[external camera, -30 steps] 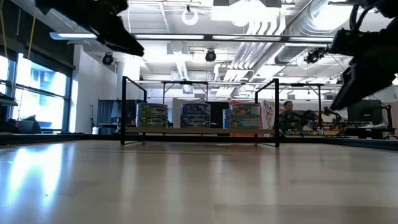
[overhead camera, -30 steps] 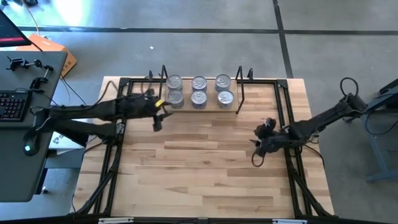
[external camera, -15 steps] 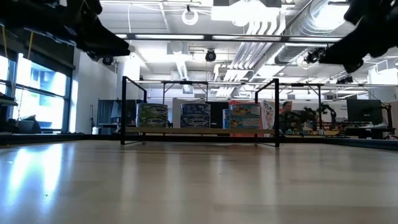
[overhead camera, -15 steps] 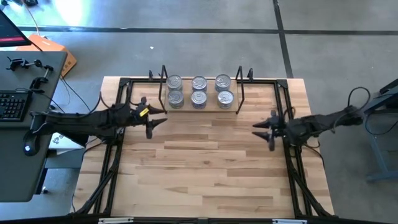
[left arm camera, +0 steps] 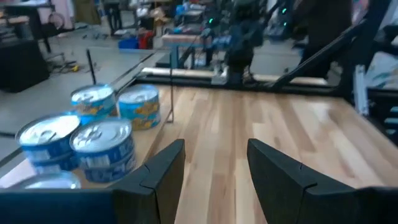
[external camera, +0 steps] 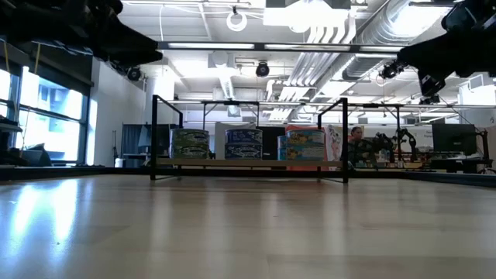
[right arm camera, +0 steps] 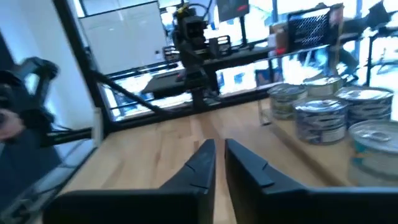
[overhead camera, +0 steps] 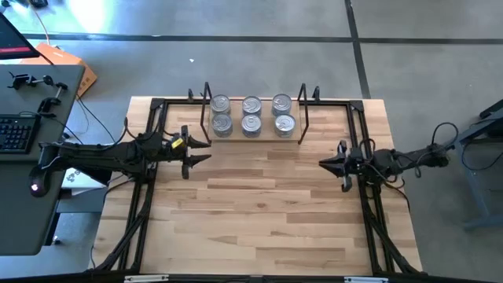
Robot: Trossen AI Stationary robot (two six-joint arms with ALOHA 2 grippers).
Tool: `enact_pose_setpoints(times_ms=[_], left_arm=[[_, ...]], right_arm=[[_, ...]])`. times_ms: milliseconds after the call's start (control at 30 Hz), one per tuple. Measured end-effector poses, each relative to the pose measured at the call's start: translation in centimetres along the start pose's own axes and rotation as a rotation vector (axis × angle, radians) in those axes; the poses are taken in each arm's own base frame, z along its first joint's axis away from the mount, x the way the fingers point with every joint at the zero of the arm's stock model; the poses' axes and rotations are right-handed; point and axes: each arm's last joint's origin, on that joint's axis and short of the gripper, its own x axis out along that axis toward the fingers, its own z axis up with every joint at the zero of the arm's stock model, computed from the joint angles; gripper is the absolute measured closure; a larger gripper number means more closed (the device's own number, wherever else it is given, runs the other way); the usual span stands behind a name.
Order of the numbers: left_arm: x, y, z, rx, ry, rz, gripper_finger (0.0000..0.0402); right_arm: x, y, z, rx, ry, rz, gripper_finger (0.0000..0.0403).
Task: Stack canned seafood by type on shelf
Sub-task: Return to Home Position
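Note:
The canned seafood stands on the shelf at the table's far middle, in two rows of three with silver lids up. The tins also show in the low view, the left wrist view and the right wrist view. My left gripper hovers open just left of and nearer than the shelf's left end, pointing level toward the table's right; nothing is between its fingers. My right gripper hovers near the table's right edge, level, pointing left. Its fingers are almost together, with nothing between them.
Bare wooden tabletop lies between the arms and in front of the shelf. Black frame rods run along the table's left and right sides. A grey desk with a keyboard stands left of the table.
My left gripper has moved a little toward the table's near side, sinking a little and levelling out. My right gripper has tipped up from pointing down at the table to level and has risen. The tins have stayed put.

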Motion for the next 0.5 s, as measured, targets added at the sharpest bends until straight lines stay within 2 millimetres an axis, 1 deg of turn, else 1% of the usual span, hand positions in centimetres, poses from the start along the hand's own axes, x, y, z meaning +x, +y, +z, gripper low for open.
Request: enact_pose_setpoints(times_ms=[100,167,267,367,500], left_arm=[[-0.2,0.5,0.3,-0.006,-0.031,-0.03,0.0236],[-0.5,0.8,0.5,-0.009,-0.052,-0.064,0.0236],[-1.2,1.7,0.4,0.029,-0.032,-0.014,0.0236],[-2.1,2.5,0.2,0.035,-0.017,0.04,0.0236],[-3.3,2.8,0.4,0.005,-0.056,-0.012,0.0236]], right_arm=[[0.3,-0.4,-0.7,-0.024,-0.023,-0.019,0.0391],[0.5,-0.7,-0.8,-0.032,-0.03,0.008,0.04],[0.7,-0.9,-1.4,-0.041,-0.039,0.076,0.0398],[0.8,-1.2,-1.3,-0.046,-0.037,0.106,0.0401],[0.8,-1.4,-1.2,-0.07,-0.047,0.097,0.0401]])
